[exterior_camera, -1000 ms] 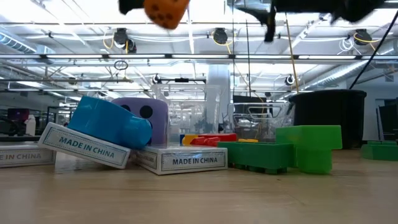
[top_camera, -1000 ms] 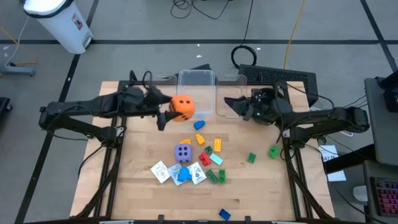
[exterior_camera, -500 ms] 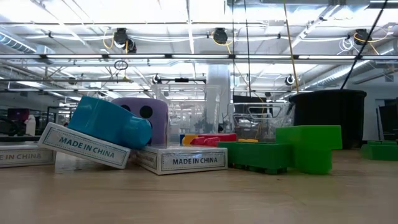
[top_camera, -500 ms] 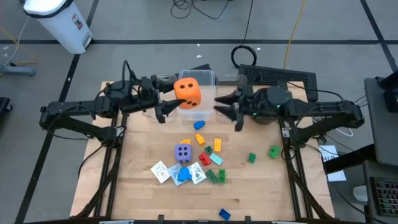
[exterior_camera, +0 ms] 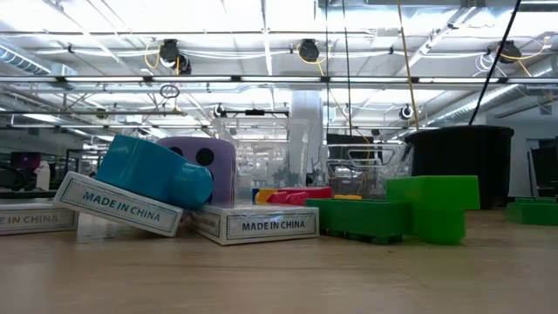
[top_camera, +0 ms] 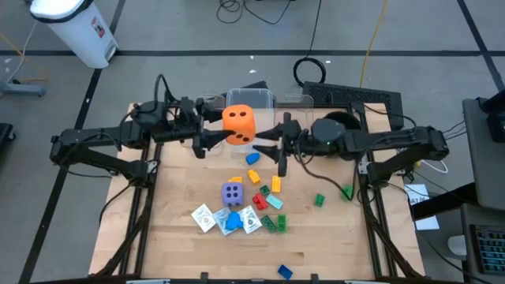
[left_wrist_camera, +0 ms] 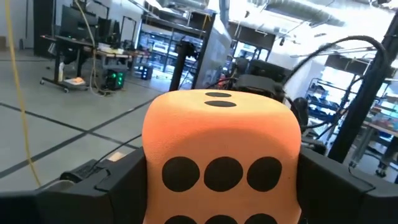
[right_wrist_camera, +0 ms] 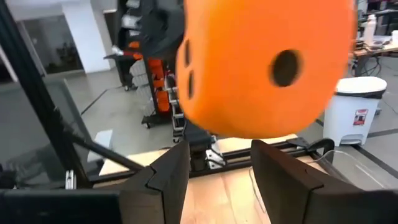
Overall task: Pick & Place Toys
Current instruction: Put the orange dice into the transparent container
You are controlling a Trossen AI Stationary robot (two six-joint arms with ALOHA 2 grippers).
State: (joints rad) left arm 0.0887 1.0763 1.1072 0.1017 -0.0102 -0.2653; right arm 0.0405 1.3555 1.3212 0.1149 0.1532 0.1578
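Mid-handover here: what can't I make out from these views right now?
- High view: the clear bin's contents, hidden by the orange die in the left gripper.
- Right wrist view: die fills much of the upper frame; contact with right gripper unclear.
- Low view: neither gripper shows.

Quick count from the overhead cam: two foam dice, one orange die (top_camera: 238,125) held up in the air and one purple die (top_camera: 232,194) on the table. Bricks scattered on the table: about four green, three blue, three yellow, roughly one red, though the middle pile is tight so hard to be sure. Card packs look like three
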